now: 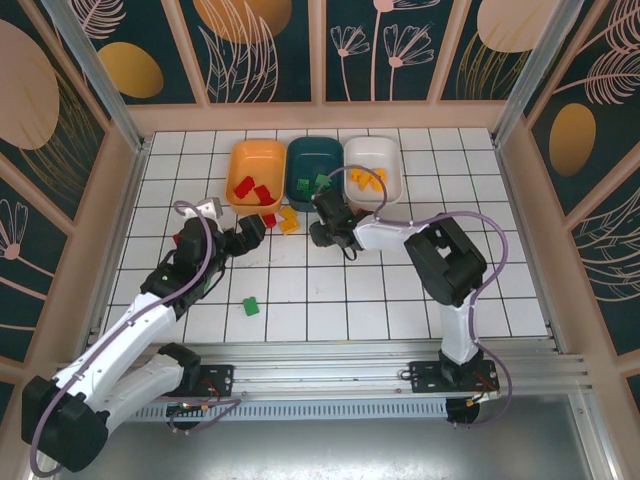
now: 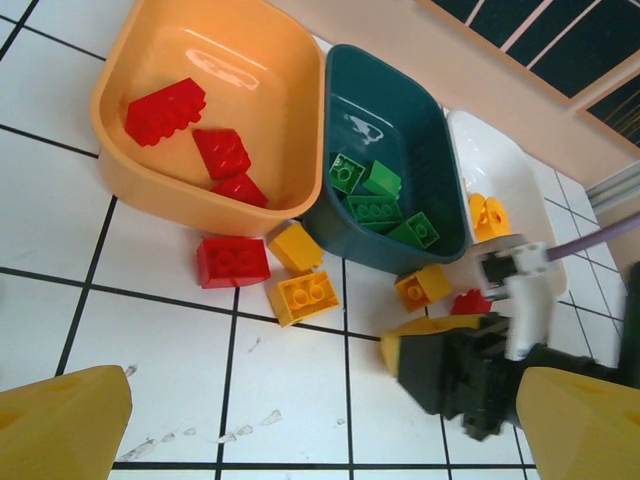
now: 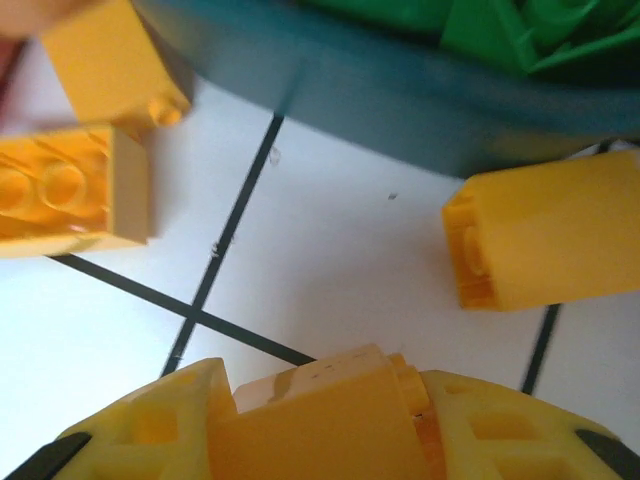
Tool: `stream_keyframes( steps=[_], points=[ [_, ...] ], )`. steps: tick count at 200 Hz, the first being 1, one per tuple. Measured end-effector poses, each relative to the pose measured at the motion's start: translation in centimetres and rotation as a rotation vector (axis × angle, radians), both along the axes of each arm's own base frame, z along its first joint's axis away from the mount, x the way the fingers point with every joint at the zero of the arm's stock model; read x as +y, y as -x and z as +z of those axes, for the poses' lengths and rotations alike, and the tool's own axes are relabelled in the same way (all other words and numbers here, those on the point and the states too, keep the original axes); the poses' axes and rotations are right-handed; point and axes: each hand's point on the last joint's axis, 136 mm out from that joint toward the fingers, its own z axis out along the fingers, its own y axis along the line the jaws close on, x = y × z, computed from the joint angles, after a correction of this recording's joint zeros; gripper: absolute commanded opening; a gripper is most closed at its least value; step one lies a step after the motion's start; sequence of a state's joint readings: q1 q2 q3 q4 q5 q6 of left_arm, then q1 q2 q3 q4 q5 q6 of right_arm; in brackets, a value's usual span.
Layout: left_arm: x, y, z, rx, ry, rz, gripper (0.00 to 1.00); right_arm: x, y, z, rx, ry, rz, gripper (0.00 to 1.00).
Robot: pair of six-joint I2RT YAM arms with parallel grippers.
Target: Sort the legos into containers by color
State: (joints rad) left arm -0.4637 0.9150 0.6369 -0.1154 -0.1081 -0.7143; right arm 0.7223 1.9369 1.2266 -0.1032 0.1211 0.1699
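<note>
Right gripper (image 3: 322, 425) is clamped on a yellow brick (image 3: 320, 395). The teal tray (image 3: 400, 110) is right ahead of its jaws, with loose yellow bricks (image 3: 545, 230) off to either side. Left gripper (image 2: 320, 440) is spread wide with nothing in it. A red brick (image 2: 232, 262) sits ahead of its jaws, just beside the orange tray (image 2: 300, 120).

No text, label, brand mark, number or sign is showing legibly in any view. The studs on the yellow lego (image 3: 70, 190) in the right wrist view are appearing too blurred for any embossing to be read. The studs on the red lego (image 2: 232, 262) on the tiles in the left wrist view are appearing too small to read.
</note>
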Motion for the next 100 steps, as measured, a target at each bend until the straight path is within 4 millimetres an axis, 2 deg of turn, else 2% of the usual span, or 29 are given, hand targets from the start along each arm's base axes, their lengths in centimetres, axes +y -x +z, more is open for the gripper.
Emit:
stream_keyframes(
  steps=[21, 36, 51, 70, 87, 100],
  points=[
    [-0.1, -0.2, -0.9, 0.028, -0.007, 0.007, 0.98, -1.2, -1.8, 4.6, -0.062, -0.101, -0.048, 0.29],
    [-0.6, -0.3, -1.7, 0.054, -0.005, -0.014, 0.96, -3.6, -4.2, 7.9, -0.121, -0.172, -0.126, 0.29],
    [-1.5, -0.3, -2.6, 0.084, 0.011, -0.055, 0.95, -6.7, -7.5, 9.8, -0.157, -0.209, -0.226, 0.30],
    [-2.8, -0.3, -3.9, 0.129, 0.029, -0.108, 0.94, -10.4, -11.3, 10.0, -0.176, -0.211, -0.333, 0.31],
    [-3.7, -0.2, -5.1, 0.168, 0.043, -0.148, 0.95, -12.5, -13.5, 8.1, -0.145, -0.187, -0.395, 0.37],
    [-4.1, 0.0, -5.7, 0.190, 0.051, -0.169, 0.96, -13.5, -14.3, 6.2, -0.104, -0.160, -0.424, 0.49]
  ],
)
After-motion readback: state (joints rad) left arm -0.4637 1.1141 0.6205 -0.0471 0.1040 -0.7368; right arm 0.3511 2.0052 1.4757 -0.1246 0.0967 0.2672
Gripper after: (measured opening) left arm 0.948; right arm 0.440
